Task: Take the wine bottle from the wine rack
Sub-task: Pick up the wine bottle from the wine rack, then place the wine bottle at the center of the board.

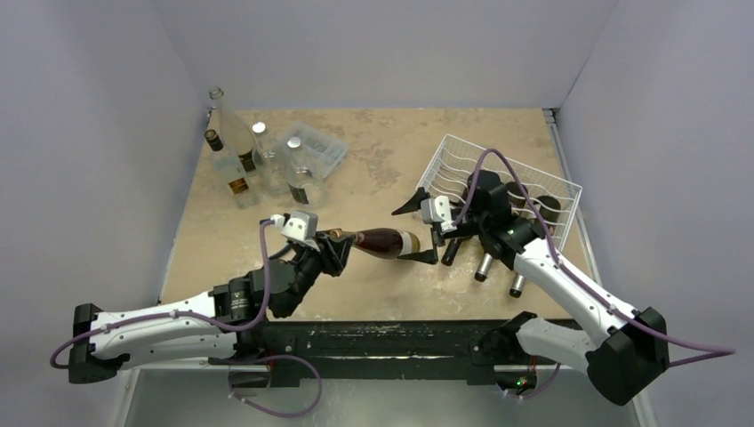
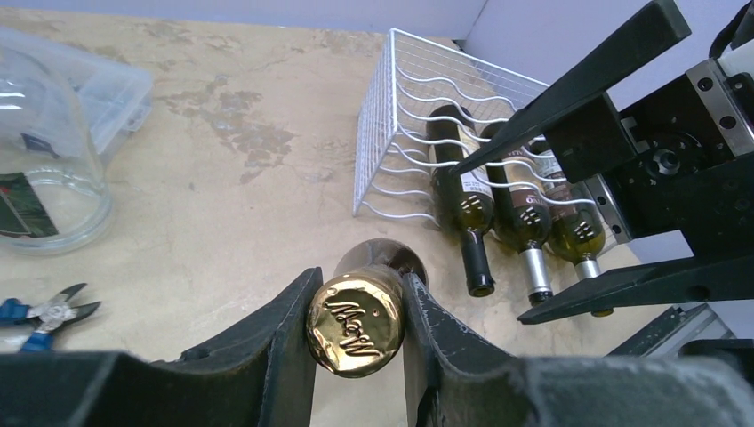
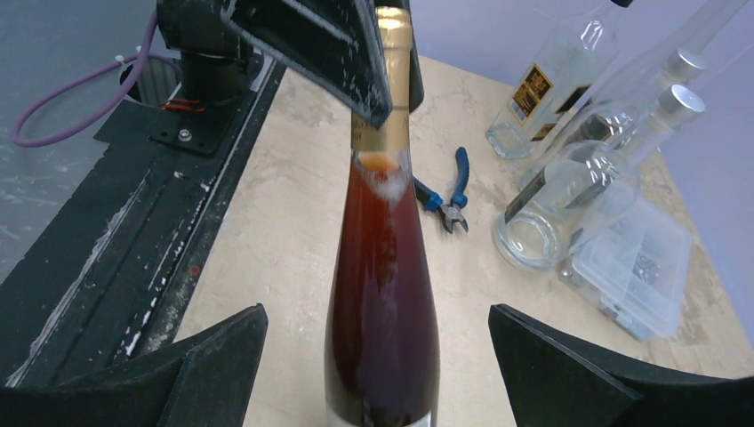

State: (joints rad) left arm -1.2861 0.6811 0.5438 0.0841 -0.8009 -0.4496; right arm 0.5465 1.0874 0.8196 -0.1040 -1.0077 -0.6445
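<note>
Gold-foiled neck: pinched between the pads of the left gripper point(image 2: 356, 298), clenched on the wine bottle point(image 2: 357, 327) right at the capsule end.
Bottle position: off the wine rack point(image 1: 533, 173), held about level and apparently clear of the table point(image 1: 382, 142), between the two arms, just left of the rack's near corner.
Long axis: roughly left to right in the top view, neck toward the left arm, base toward the right arm and the rack.
Right gripper point(image 3: 382, 356): released, fingers spread wide on either side of the bottle's lower body, touching neither flank in the right wrist view.
Bottle relative to the open jaws: straight ahead along the right wrist's line of sight, base nearest, neck receding toward the left fingers.
Nearer arm: both at the bottle, only the left carrying it.
Rack contents: three other bottles point(image 2: 520, 209) lying in the cradles, necks poking out toward the near edge.
Step, by judgement: removal from the rack apparently done, set-down on the table the likely remainder.
Coming move, by judgement: a lowering by the left arm, with the right arm drawn back along the bottle's axis rather than sideways, given the glass between its fingers.
Risk: single grip at the slim neck, heavy body hanging out beyond it, so possible droop or swivel at the base.
</note>
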